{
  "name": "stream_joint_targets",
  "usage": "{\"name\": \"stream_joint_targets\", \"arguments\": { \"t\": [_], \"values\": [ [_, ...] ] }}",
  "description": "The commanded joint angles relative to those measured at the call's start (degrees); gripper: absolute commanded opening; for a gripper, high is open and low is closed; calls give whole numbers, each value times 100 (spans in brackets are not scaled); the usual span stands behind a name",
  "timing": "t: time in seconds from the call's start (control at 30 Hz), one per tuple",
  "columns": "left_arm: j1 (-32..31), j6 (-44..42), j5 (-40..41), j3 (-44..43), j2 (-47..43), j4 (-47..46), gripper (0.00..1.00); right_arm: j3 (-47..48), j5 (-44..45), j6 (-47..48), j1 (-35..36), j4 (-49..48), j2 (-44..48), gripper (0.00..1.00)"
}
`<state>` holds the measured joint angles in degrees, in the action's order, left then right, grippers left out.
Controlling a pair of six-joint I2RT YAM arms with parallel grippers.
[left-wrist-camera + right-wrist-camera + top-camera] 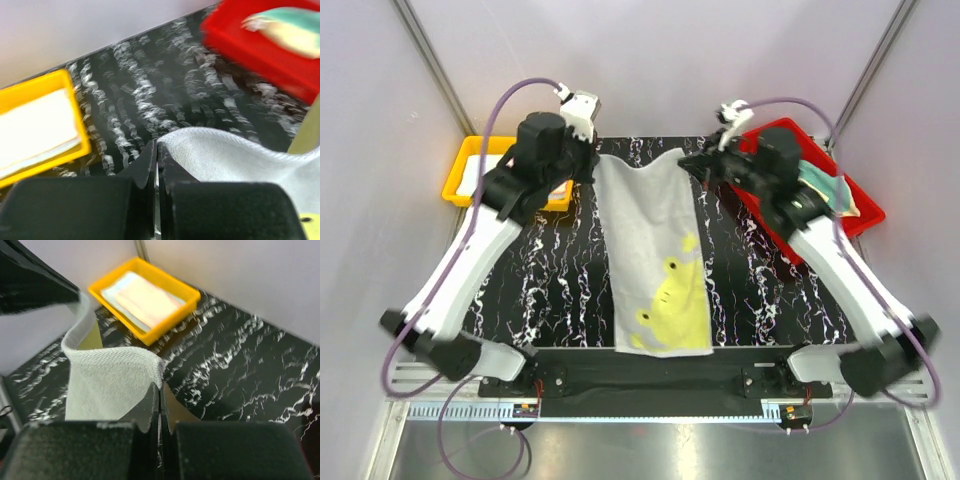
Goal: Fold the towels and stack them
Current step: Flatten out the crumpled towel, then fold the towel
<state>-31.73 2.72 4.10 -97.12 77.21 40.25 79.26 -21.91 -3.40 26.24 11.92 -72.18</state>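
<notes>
Top external view | grey frog-print towel (655,240) held up above the table (765,295), long axis far-to-near | left fingers (152,162) closed on its far-left corner | right fingers (154,401) closed on its far-right corner | free hem lay nearward of both, midway between the arms.

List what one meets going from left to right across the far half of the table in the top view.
A yellow tray → left gripper, pinching a towel corner → grey towel with a yellow frog → right gripper, pinching the other corner → red tray.
</notes>
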Motion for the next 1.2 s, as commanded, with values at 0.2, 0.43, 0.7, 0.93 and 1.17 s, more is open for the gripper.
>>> {"name": "stream_joint_targets", "arguments": {
  "t": [0.2,0.43,0.7,0.93,1.17],
  "values": [
    [1370,-641,-383,-1368,2646,-1212,0,992,-1094,313,-1121,-1544,-3131,0],
    [1415,-966,-656,-1766,3853,-1573,0,1583,-1702,1147,-1174,-1544,-4365,0],
    [1423,-1485,-103,-1091,3864,-1757,0,1382,-1808,1210,-1165,-1500,-4525,0],
    [1415,-1424,-269,482,2809,-2083,0,450,-1713,1193,-884,-1219,-3883,0],
    [1353,-862,-340,1827,2133,-1994,0,-655,-683,798,-31,-875,-3418,0]
  ]
}}
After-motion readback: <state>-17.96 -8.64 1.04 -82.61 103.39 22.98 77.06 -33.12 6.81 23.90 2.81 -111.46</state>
